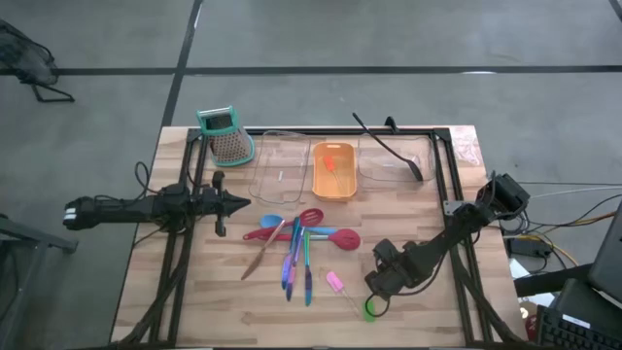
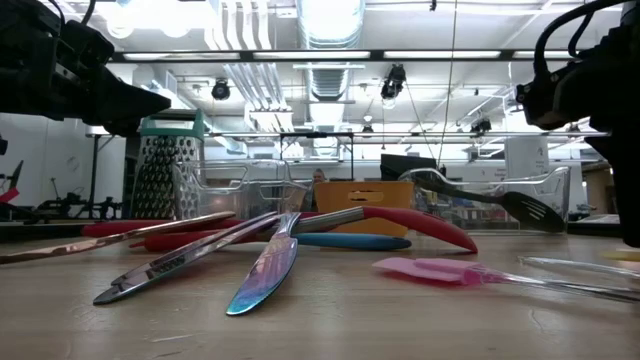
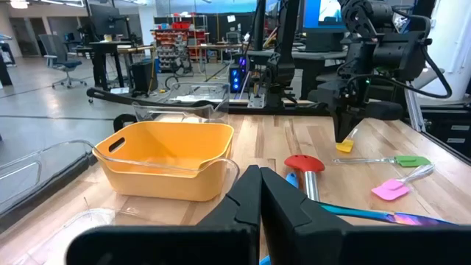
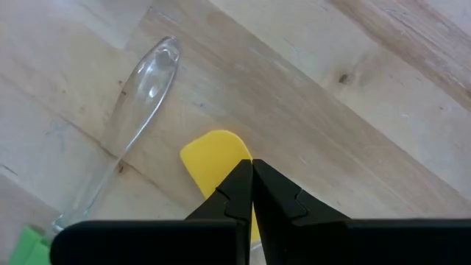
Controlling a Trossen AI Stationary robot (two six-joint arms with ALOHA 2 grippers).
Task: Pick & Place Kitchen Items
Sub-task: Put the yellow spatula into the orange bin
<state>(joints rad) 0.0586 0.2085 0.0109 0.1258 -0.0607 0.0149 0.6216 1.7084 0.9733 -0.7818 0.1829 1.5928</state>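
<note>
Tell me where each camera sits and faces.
High view: overhead, facing down on the table; both arms show.
Low view: tabletop height, facing the grater; arms at upper corners.
Left wrist view: faces the orange tray; left gripper shut.
Right wrist view: faces a yellow spatula; right gripper shut.
High and left wrist share the orange tray.

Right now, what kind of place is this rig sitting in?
Probably a robotics lab or workshop, not a kitchen: exposed ceiling ducts, desks and office chairs on an open floor, and computer monitors behind the wooden table.
</note>
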